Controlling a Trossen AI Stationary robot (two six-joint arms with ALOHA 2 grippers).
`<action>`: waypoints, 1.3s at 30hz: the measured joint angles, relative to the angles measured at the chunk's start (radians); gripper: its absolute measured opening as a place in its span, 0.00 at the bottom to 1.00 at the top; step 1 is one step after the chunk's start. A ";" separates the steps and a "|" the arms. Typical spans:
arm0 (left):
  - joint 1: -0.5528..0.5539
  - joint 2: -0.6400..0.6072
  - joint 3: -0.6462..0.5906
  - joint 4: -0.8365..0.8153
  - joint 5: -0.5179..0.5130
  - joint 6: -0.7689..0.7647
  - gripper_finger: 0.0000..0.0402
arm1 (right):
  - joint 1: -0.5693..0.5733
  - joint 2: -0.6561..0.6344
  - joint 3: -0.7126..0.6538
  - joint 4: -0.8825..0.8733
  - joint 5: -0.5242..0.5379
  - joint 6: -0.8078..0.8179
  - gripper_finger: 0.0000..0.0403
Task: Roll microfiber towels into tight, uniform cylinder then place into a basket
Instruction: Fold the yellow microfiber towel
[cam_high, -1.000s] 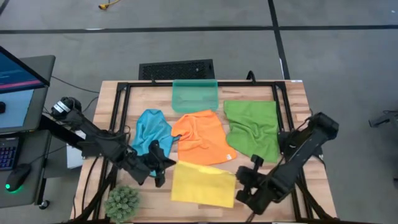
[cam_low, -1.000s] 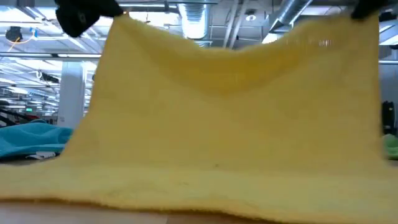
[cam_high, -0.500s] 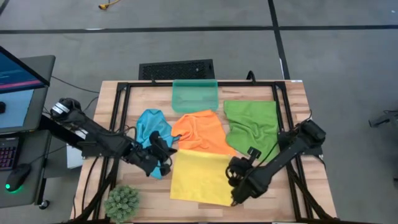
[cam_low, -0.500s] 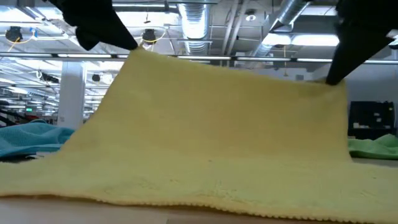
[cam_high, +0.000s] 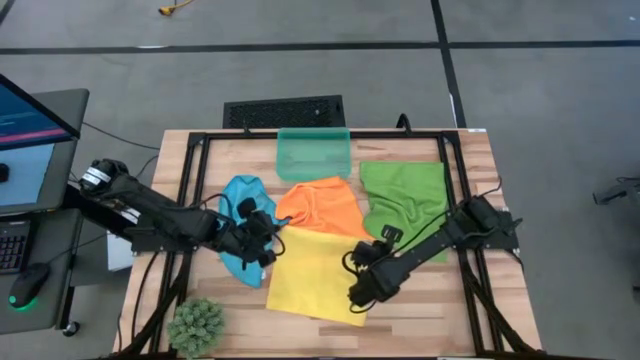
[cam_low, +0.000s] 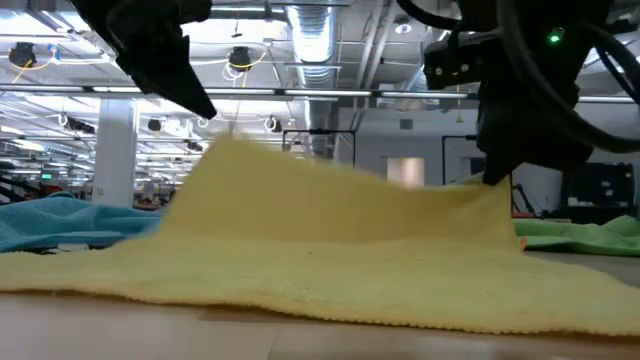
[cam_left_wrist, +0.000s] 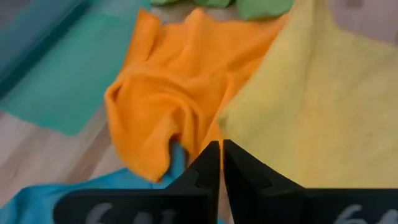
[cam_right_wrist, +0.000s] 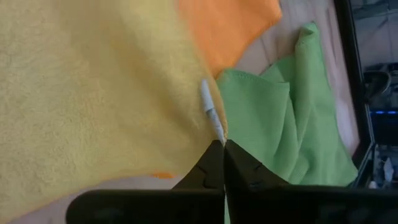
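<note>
Nearest, both claws work the yellow towel (cam_high: 312, 285), which lies at the table's front, flat along its near edge and raised along its far edge. The left claw (cam_high: 268, 247) has its fingers almost together just above the far left corner of that towel; the wrist view shows the cloth just beyond the tips. The right claw (cam_high: 362, 262) is pinched shut on the far right corner, with the towel's small white tag (cam_right_wrist: 210, 112) just ahead of its fingers. In the low view the cloth rises below the two claws like a low tent, so the towel is being spread or folded, not yet rolled.

Just beyond the left claw lies the blue towel (cam_high: 243, 212), crumpled. Between the claws and a little farther back is the orange towel (cam_high: 322, 209), also rumpled, its near edge touching the yellow one. Beyond the right claw the green towel (cam_high: 405, 205) lies loose.

Farthest, the basket (cam_high: 313, 153) sits at the table's back edge with no towel in it. By my reckoning, no roll is made and all four remain.
</note>
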 joint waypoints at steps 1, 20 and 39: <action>0.003 0.000 0.000 -0.010 0.009 0.000 0.07 | -0.004 -0.001 0.000 0.007 0.001 -0.005 0.06; -0.065 0.189 -0.001 0.290 0.254 0.111 0.33 | -0.022 -0.027 0.068 -0.234 0.056 -0.071 0.49; -0.137 0.406 0.000 0.581 0.383 0.137 0.30 | -0.260 -0.400 -0.018 -0.008 0.236 -0.443 0.37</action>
